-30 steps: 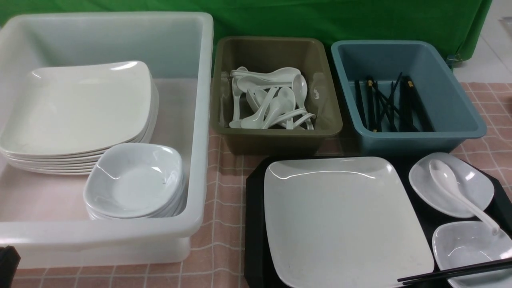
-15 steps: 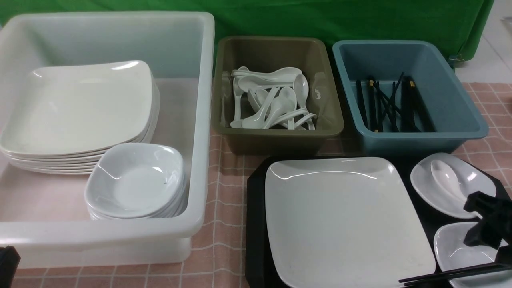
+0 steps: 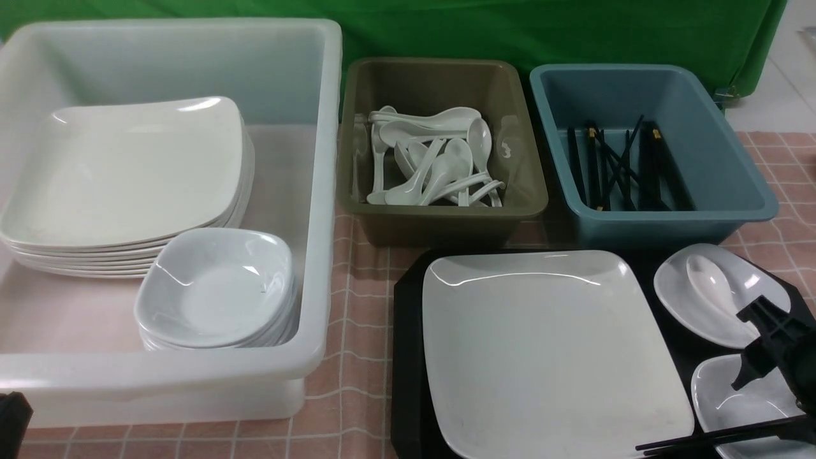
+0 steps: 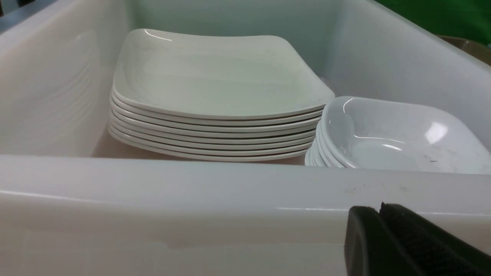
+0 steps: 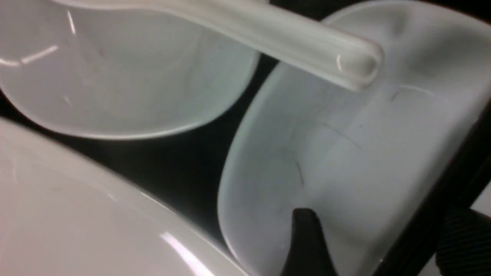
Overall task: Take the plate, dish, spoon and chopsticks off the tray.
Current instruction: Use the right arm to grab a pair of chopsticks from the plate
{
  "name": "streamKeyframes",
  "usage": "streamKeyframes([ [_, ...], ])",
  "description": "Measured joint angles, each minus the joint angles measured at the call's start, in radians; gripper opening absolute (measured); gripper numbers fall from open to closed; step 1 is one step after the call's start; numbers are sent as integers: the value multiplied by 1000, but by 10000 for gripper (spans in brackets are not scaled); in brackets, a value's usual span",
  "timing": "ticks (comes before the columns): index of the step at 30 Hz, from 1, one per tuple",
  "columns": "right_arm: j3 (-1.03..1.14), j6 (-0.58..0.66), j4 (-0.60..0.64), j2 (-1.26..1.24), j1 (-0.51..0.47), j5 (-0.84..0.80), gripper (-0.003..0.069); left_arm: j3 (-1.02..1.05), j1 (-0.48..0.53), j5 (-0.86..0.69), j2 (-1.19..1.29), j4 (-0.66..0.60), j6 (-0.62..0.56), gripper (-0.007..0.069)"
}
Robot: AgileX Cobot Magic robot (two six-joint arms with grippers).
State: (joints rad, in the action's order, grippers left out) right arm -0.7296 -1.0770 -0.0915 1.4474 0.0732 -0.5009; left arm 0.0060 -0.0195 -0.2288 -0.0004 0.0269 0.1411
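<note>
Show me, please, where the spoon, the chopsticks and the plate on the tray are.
spoon (image 3: 709, 285): front view, on the middle of its bowl.
chopsticks (image 3: 676, 441): front view, on the shafts near their left tips.
plate (image 3: 548, 350): front view, on the flat centre.

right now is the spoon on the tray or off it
On it. The spoon lies in the far small dish, which sits on the tray; the right gripper hangs open over its handle.

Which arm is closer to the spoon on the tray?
Right. The right gripper hangs at the handle of the spoon; the left gripper sits far away by the white tub.
</note>
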Motion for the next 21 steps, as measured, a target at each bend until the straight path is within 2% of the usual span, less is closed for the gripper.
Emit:
streamKeyframes([
  [7, 0, -89, -7, 58, 0, 4, 485, 0, 0, 0, 0, 0, 0, 21],
  [16, 0, -100, -8, 96, 0, 13, 484, 0, 0, 0, 0, 0, 0, 21],
  [19, 0, -100, -9, 96, 0, 13, 466, 0, 0, 0, 0, 0, 0, 21],
  [21, 0, -97, -10, 96, 0, 8, 377, 0, 0, 0, 0, 0, 0, 21],
])
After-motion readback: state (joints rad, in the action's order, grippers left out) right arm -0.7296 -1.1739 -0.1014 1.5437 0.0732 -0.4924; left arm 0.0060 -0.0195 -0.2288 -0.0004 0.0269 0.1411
